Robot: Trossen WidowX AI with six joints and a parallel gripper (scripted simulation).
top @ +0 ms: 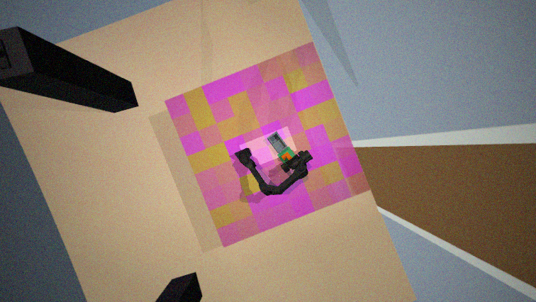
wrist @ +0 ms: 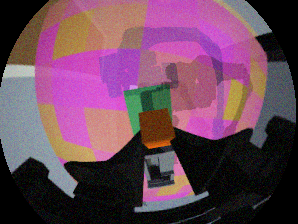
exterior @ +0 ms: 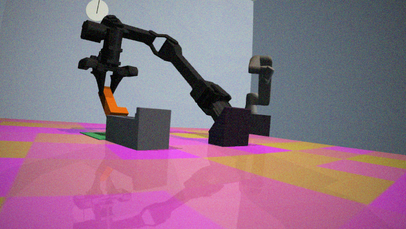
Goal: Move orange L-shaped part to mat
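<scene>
The orange part [top: 286, 155] [exterior: 110, 102] [wrist: 157, 125] hangs steeply tilted, upper end between the fingertips and L-shaped end low, pointing to the tray's side. My gripper [exterior: 106, 91] is shut on it. In the top view the part shows over the green mat [top: 281, 154] [exterior: 92, 134] [wrist: 132, 102]. In the exterior view its low end shows just above the top edge of the grey tray [top: 279, 147] [exterior: 153, 128]; its exact height over the mat is hard to tell. The tray's pocket is empty.
The arm's dark base [exterior: 232, 128] stands to the right of the tray in the exterior view. A grey jointed object [exterior: 265, 85] stands behind it. The patterned table surface [exterior: 227, 181] lies around the tray and mat.
</scene>
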